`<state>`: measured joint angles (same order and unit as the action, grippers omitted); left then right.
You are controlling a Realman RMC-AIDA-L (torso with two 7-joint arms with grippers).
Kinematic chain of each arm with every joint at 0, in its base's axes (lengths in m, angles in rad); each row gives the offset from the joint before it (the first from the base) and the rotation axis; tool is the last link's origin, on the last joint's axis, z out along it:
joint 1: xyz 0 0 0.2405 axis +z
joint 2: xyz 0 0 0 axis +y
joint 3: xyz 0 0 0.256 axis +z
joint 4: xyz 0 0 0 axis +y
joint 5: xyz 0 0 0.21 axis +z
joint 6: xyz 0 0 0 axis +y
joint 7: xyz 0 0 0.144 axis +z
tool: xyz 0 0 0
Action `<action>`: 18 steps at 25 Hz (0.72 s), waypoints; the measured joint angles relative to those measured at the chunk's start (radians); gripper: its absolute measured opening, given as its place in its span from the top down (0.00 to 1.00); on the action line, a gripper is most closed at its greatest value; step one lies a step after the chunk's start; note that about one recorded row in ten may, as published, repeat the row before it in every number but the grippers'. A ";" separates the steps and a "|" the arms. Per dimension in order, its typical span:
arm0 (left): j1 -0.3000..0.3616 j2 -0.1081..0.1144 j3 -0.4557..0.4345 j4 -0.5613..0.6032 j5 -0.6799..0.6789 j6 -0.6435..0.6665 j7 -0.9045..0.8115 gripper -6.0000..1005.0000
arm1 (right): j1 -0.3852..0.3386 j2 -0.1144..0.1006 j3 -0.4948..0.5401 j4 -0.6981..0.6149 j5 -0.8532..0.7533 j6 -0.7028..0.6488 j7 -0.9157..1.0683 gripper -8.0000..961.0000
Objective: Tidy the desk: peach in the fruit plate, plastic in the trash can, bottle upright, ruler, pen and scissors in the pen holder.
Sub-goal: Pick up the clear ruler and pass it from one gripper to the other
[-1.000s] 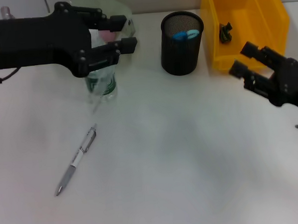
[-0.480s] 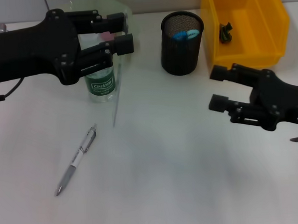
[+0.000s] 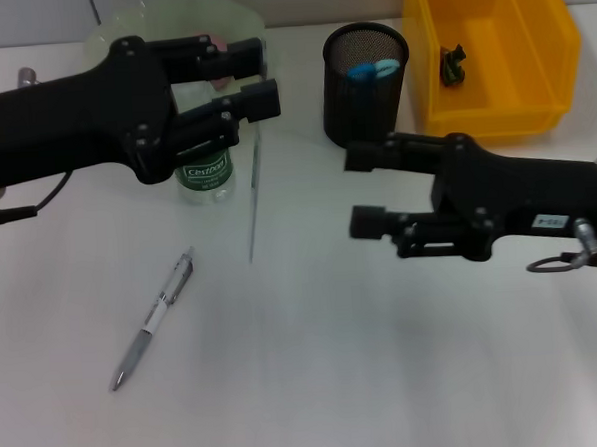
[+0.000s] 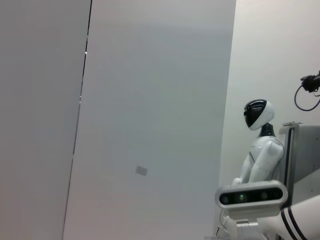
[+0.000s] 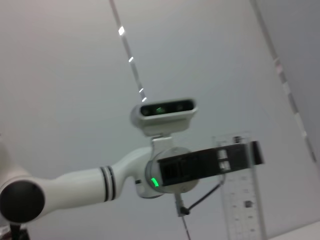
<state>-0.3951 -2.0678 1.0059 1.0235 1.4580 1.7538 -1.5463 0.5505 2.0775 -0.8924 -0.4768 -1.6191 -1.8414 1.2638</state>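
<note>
My left gripper (image 3: 248,74) hovers over the back left of the table, shut on the top of a clear ruler (image 3: 252,191) that hangs down toward the table. The right wrist view shows that ruler (image 5: 242,200) dangling from the black fingers (image 5: 210,162). A bottle (image 3: 204,174) with a green label stands upright just behind the left gripper. My right gripper (image 3: 363,191) is open and empty at mid-table, pointing at the ruler from a short way off. A silver pen (image 3: 153,319) lies on the table at front left. The black mesh pen holder (image 3: 365,100) holds blue scissors handles (image 3: 374,69).
A greenish glass fruit plate (image 3: 133,27) sits at the back left, with a pink patch of peach (image 3: 217,44) showing behind the left fingers. The yellow trash bin (image 3: 492,98) at back right holds a dark crumpled piece (image 3: 453,63). A cable loop (image 3: 556,263) hangs by my right wrist.
My right gripper has swept left from beside the yellow bin to mid-table, toward the ruler. The left gripper has shifted slightly right, and the hanging ruler has moved right with it.
</note>
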 joint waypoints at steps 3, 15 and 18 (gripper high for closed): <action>-0.009 0.000 0.003 -0.035 0.000 0.000 0.020 0.58 | 0.007 0.004 -0.015 -0.019 0.001 0.024 0.002 0.21; -0.029 0.001 0.004 -0.069 0.002 -0.003 0.027 0.58 | 0.054 0.009 -0.029 -0.040 0.009 0.080 -0.004 0.17; -0.044 0.000 0.003 -0.091 -0.001 -0.006 0.036 0.57 | 0.069 0.009 -0.039 -0.037 0.010 0.085 -0.004 0.15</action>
<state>-0.4388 -2.0675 1.0089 0.9327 1.4575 1.7480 -1.5106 0.6197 2.0870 -0.9319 -0.5138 -1.6094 -1.7560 1.2599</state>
